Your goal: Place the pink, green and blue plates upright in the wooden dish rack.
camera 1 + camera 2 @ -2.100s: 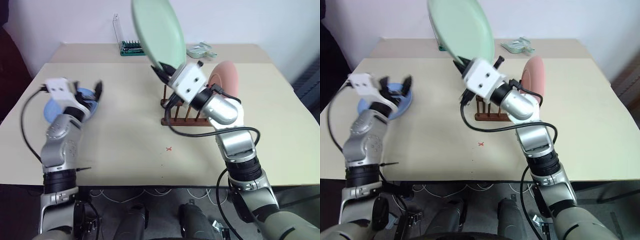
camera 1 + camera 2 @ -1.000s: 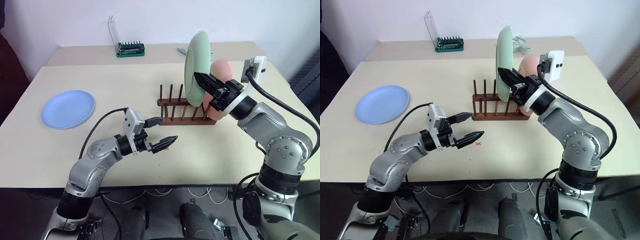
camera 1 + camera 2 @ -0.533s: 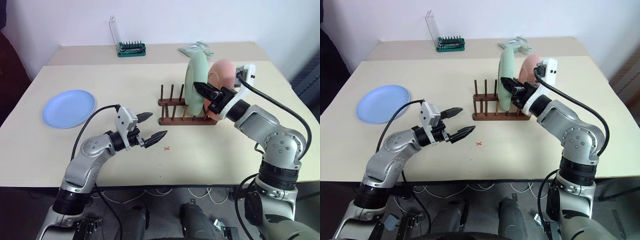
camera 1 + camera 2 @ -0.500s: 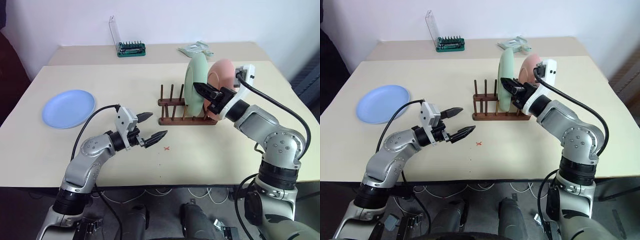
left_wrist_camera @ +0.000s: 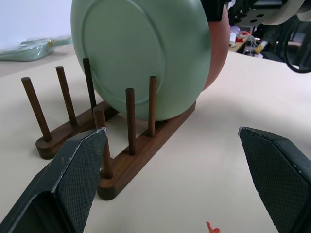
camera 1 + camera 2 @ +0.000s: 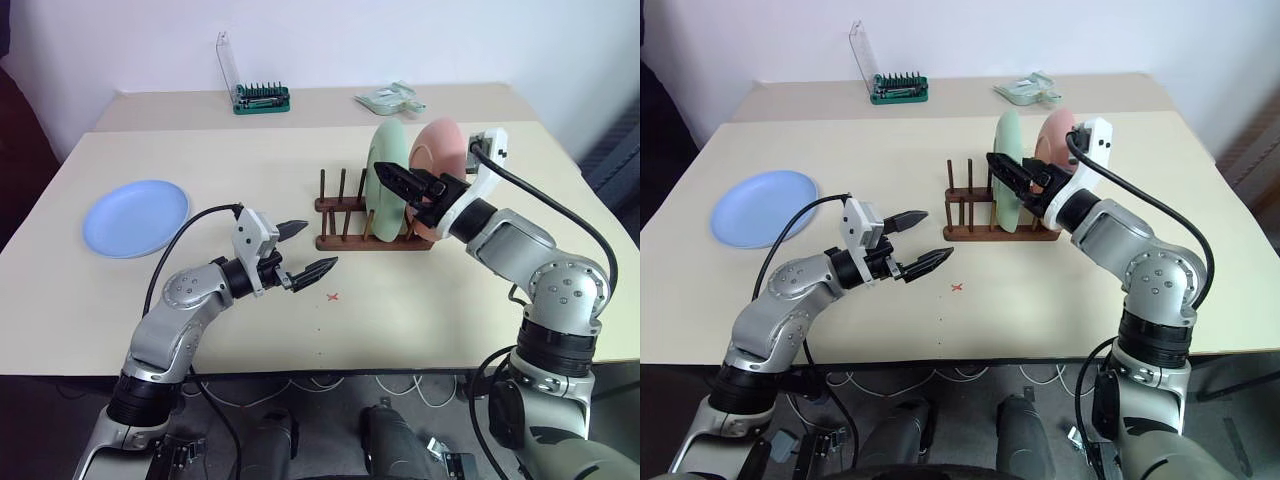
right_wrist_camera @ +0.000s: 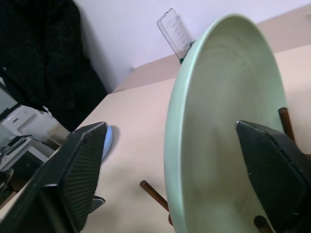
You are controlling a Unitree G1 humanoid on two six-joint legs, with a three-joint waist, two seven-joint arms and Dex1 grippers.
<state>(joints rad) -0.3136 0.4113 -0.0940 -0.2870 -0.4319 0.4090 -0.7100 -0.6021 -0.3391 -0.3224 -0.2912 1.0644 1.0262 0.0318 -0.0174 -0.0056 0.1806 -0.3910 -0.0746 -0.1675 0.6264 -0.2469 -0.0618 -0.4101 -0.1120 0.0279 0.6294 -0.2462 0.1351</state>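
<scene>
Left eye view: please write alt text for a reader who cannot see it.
A green plate and a pink plate stand upright in a wooden dish rack on a beige table, with the right gripper open around the green plate's rim. The left gripper hangs open above the table, and a blue plate lies flat at the left.

Bright, even room light, no glare on worktop. Soft short shadows under rack and arms. Head views sharp; wrist views w/ near tool fingers slightly blurred, big.
</scene>
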